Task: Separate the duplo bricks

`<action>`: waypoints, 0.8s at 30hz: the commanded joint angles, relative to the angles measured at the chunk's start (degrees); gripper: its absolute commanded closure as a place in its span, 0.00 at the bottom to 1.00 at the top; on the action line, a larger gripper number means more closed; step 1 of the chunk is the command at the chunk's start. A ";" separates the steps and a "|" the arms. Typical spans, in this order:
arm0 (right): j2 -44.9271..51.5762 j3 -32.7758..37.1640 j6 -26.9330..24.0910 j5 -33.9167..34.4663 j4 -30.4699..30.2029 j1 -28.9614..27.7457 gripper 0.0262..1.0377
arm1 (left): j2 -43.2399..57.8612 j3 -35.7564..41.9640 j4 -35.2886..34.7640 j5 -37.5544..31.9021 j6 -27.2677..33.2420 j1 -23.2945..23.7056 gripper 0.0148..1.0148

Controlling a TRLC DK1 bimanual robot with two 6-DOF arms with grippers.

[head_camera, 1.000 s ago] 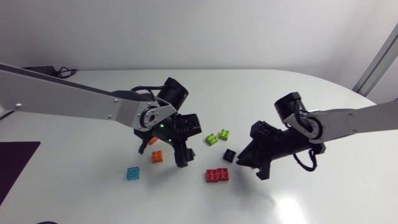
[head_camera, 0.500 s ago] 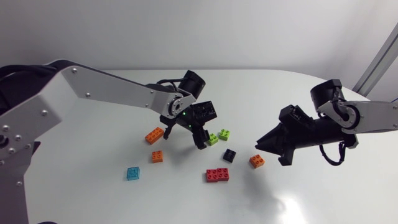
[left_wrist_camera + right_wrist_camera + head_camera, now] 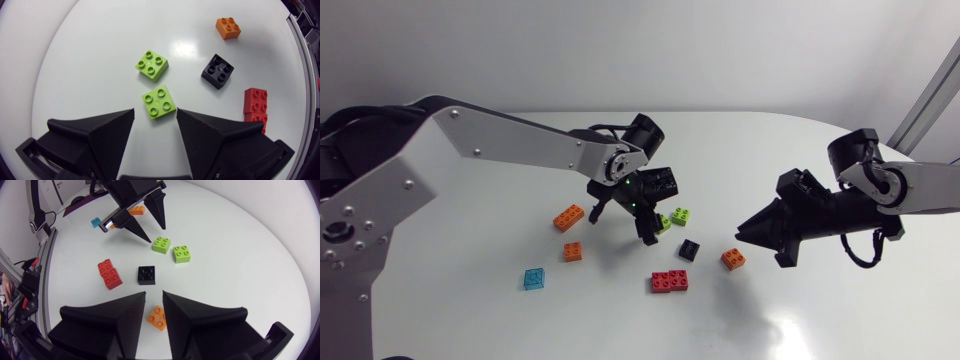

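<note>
My left gripper (image 3: 155,110) straddles 1 lime-green square plastic brick (image 3: 159,101), with little room at either finger. A 2nd lime-green square brick (image 3: 151,65) blocks the way straight ahead. A black square brick (image 3: 218,70) and a red oblong brick (image 3: 256,102) crowd 1 side. Past them the white table (image 3: 770,150) lies open. A small orange brick (image 3: 157,317) lies between the fingertips of my right gripper (image 3: 154,293).

A lime brick (image 3: 159,101) lies between the spread hand's (image 3: 155,112) fingertips.

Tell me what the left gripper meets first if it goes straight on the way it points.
Probably the nearer lime-green brick, just ahead of the left gripper and in line with the gap between its open fingers, though depth is unclear.
</note>
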 commanded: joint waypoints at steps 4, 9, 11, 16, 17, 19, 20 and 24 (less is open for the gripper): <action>-0.63 -1.88 -2.12 -1.37 -1.58 -1.01 0.72 | 1.76 1.81 -1.52 0.00 -0.59 0.19 0.42; -0.55 -2.49 -2.65 -1.81 -1.58 -1.45 0.72 | 3.25 4.53 -3.81 0.09 -0.94 0.36 0.42; -0.55 -2.93 -2.83 -1.98 -1.58 -1.62 0.72 | 4.75 7.08 -6.62 0.26 -1.03 0.54 0.42; -0.28 -3.46 -3.62 -2.34 -1.58 -2.50 0.72 | 7.74 12.45 -11.28 0.61 -1.11 0.89 0.42; -0.19 -3.46 -3.79 -2.34 -1.58 -2.68 0.72 | 8.17 13.24 -11.89 0.61 -1.11 0.98 0.42; -0.19 -3.46 -3.97 -2.60 -1.58 -3.12 0.72 | 9.41 15.43 -13.56 0.70 -1.20 1.06 0.42; -0.02 -3.46 -4.15 -2.78 -1.58 -3.38 0.72 | 10.46 17.28 -15.50 1.05 -1.20 1.15 0.42; 0.33 -3.73 -4.59 -2.86 -1.58 -3.91 0.72 | 12.39 20.62 -18.05 2.28 -1.29 1.42 0.42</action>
